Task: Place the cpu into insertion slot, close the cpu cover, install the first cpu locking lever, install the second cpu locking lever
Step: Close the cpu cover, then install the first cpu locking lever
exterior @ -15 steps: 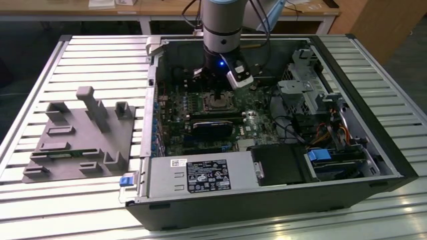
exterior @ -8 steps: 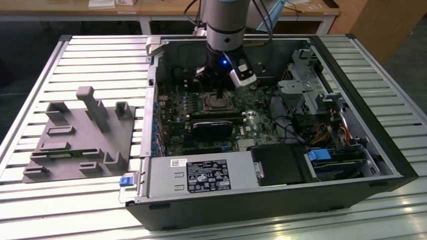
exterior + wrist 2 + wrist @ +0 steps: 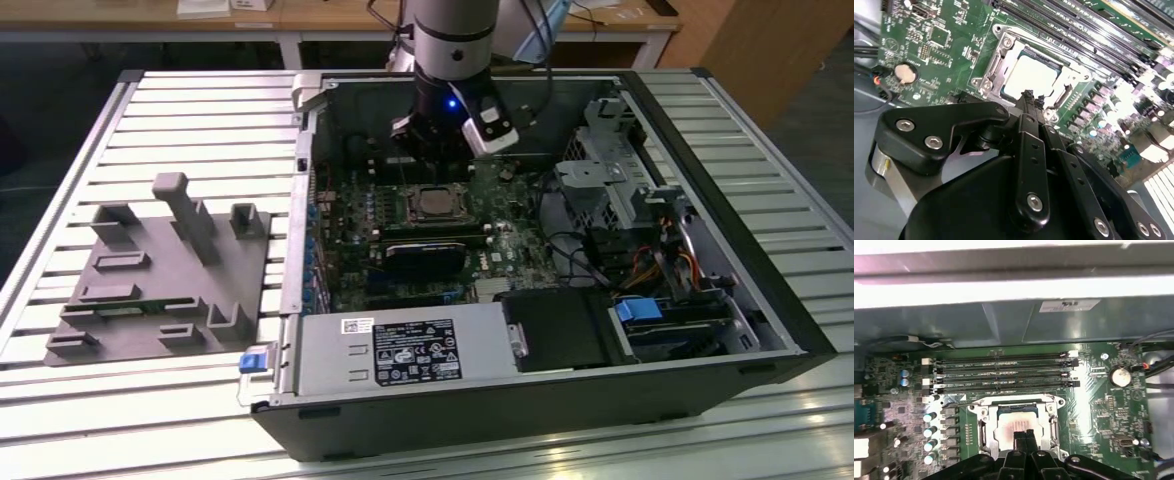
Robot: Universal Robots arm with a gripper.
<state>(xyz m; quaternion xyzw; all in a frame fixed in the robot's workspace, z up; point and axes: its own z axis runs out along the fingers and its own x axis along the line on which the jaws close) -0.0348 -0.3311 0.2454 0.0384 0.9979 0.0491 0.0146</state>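
Just over the cpu (image 3: 1031, 75), your fingers (image 3: 1027, 107) hang pinched together, holding nothing — it lies straight beyond their tips.

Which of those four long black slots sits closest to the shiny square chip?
The slot running right alongside the cpu cover that frames the cpu. The other three lie beyond it, toward the grey case wall.
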